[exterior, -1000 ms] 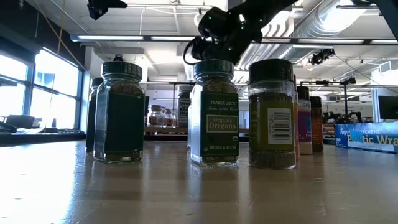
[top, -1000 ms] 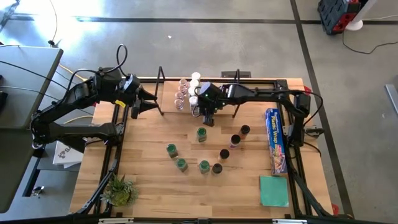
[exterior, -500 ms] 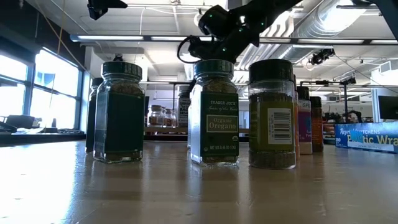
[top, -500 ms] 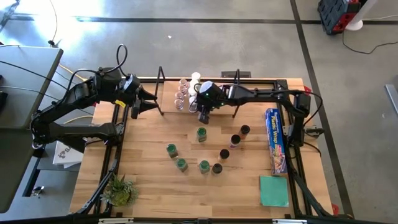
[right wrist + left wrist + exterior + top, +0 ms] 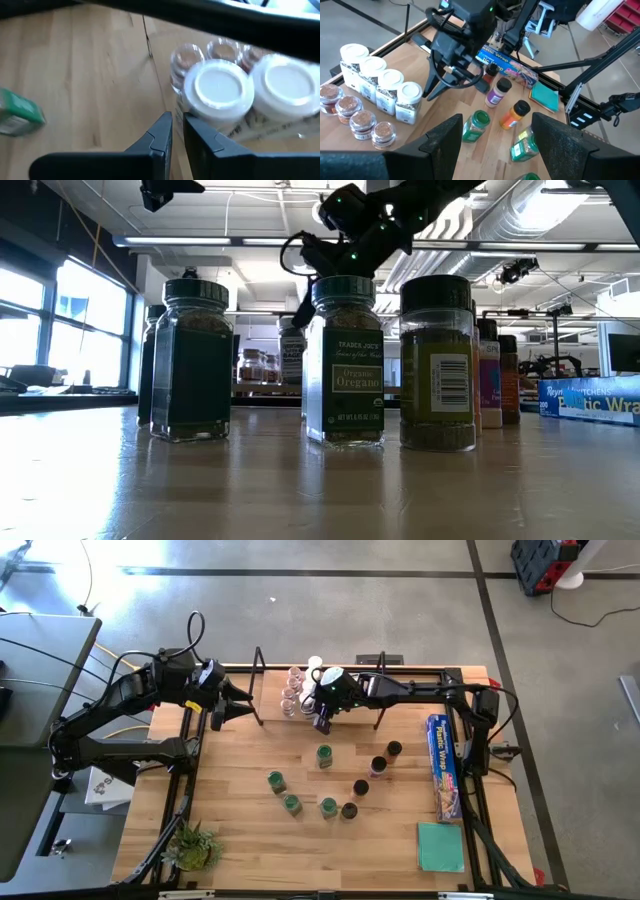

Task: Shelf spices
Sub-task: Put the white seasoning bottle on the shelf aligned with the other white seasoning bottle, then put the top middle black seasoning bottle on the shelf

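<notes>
On the shelf (image 5: 260,690) at the table's far side stand pink-topped jars (image 5: 291,692) and white-topped jars (image 5: 313,668). Loose spice jars stand on the table nearer me: green-topped ones (image 5: 323,755) and dark-topped ones (image 5: 379,766). My right gripper (image 5: 322,724) points down just on the near side of the white-topped row. Its fingers are nearly together and hold nothing (image 5: 177,131). My left gripper (image 5: 240,700) waits open, left of the shelf, and faces the jars (image 5: 492,132). My right gripper's shut fingers (image 5: 192,137) come slanting down next to the white-topped jar (image 5: 220,90) at the near end of its row. I cannot tell whether they touch its side.
A long blue wrap box (image 5: 443,765) lies by the right edge, and a flat teal square (image 5: 441,846) sits at the near right corner. A small plant (image 5: 192,845) stands at the near left corner. Bare wood (image 5: 230,755) lies between the shelf and the loose jars.
My right gripper has moved a little toward the far and left edges, away from the loose green-topped jar and up to the white-topped jars on the shelf. The nearest white-topped jar has moved a little left.
</notes>
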Action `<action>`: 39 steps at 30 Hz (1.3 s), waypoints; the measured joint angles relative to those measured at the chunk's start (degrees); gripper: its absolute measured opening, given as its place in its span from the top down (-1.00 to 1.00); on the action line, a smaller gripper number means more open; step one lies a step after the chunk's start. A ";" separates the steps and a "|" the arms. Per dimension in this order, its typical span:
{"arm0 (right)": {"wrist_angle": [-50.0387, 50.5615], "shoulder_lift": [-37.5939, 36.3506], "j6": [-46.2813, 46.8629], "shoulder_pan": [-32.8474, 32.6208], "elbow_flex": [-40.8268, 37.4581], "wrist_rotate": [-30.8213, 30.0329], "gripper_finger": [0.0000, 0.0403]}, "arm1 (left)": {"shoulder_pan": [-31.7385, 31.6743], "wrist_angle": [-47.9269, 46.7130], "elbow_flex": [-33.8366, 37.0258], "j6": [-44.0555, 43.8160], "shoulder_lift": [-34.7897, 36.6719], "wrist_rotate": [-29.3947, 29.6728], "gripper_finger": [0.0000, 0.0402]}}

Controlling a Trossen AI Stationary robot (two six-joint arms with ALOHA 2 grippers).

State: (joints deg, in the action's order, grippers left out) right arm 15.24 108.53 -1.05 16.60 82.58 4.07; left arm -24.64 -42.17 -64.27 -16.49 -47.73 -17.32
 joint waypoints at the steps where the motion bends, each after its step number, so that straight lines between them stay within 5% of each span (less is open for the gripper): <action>1: 0.40 -0.01 0.24 -0.29 0.87 0.22 0.81 | 0.00 -0.02 0.00 -0.44 0.00 0.00 -0.17; 14: 44.03 -9.64 3.89 -7.60 24.16 -0.60 0.78 | -0.02 -0.02 0.02 -0.97 0.00 -0.02 -0.17; 21: 64.74 -9.76 6.78 -15.06 23.69 6.39 0.42 | -0.01 -0.02 0.01 0.69 0.00 0.13 -0.17; 31: 62.63 -9.62 11.52 -21.70 6.50 3.48 -0.42 | -0.02 -0.04 0.02 3.16 0.00 -0.17 -0.17; 39: 54.02 -9.80 18.36 -20.18 -3.11 0.72 -0.57 | 0.00 -0.09 0.00 3.71 0.00 -0.66 -0.17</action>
State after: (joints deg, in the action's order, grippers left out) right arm 69.25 98.73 17.32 -3.58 79.47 4.79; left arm -24.64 -42.26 -64.27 -12.78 -47.72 -17.98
